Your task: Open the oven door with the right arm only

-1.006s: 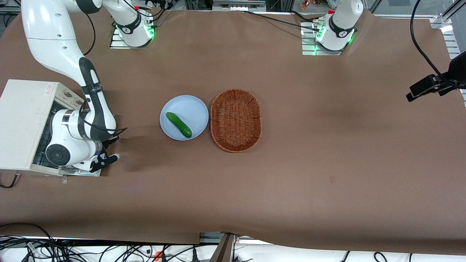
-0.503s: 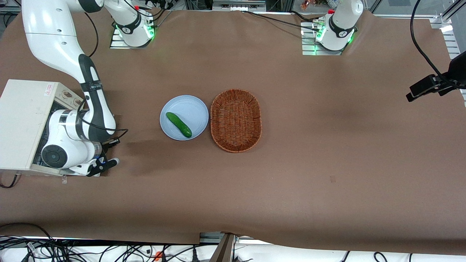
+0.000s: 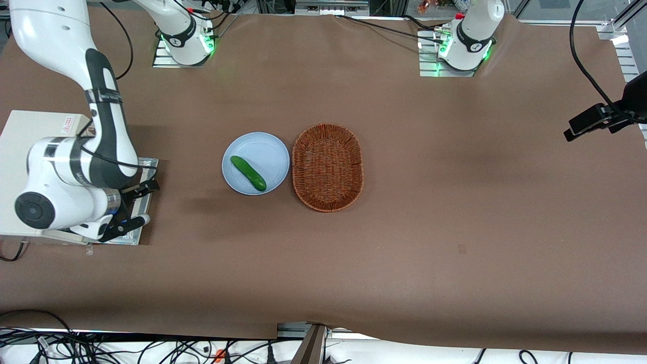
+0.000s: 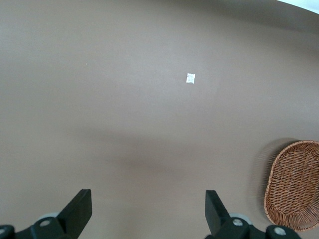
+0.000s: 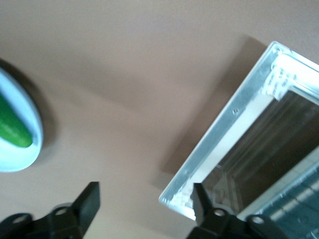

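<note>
The cream-white toaster oven stands at the working arm's end of the table. The oven door is swung down and lies flat in front of it, shiny metal frame up. The right arm hangs over the oven's front and hides most of the door. My gripper is open and empty above the door's outer edge. In the right wrist view the door's frame and glass lie under one black finger, and the gripper holds nothing.
A light blue plate with a green cucumber sits mid-table, and a brown wicker basket stands beside it toward the parked arm's end. The plate and cucumber also show in the right wrist view.
The right arm has risen and drawn back over the oven, away from the plate. The gripper has lifted off the door's edge, and the door's metal frame now shows flat on the table.
</note>
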